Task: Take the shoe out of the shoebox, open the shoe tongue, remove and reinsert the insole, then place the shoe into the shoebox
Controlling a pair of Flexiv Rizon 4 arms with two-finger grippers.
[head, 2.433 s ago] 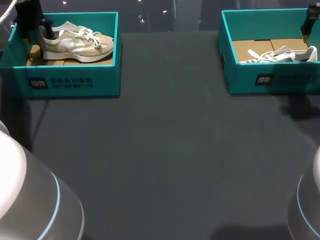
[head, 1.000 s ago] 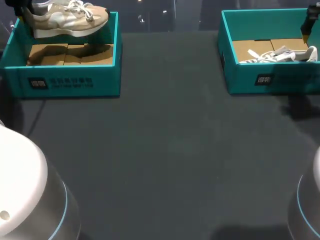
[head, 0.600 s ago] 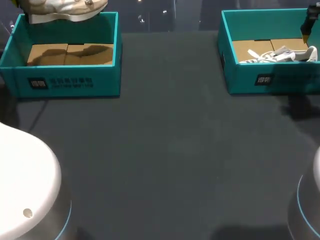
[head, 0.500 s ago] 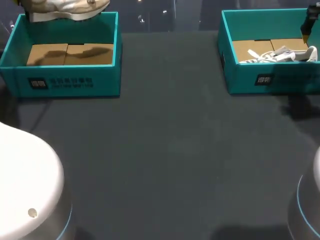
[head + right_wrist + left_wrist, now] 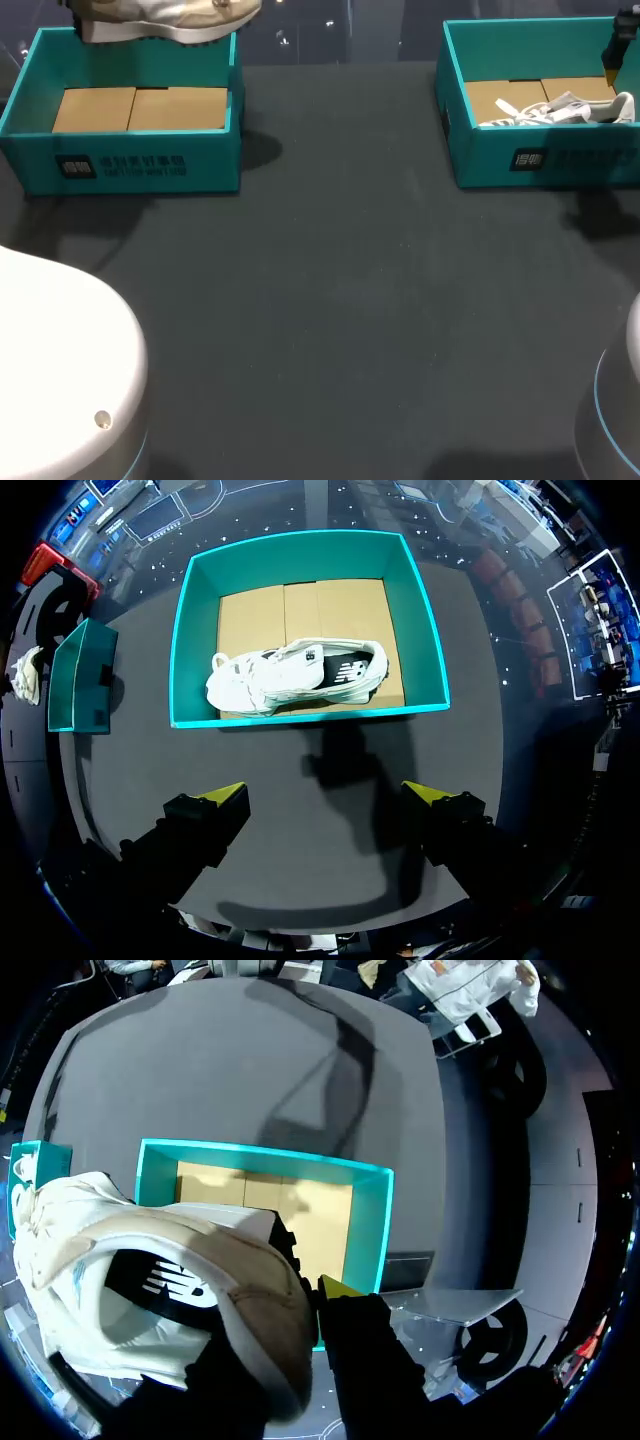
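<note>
Left fingers clamp beige shoe; right fingers wide apart.

Dark grey table, seemingly cloth-covered, soft shadows lying across it.

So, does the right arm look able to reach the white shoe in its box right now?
Probably yes. The right gripper is open, with the open-topped shoebox ahead of its fingers, and nothing covers or blocks the white shoe lying inside.
</note>
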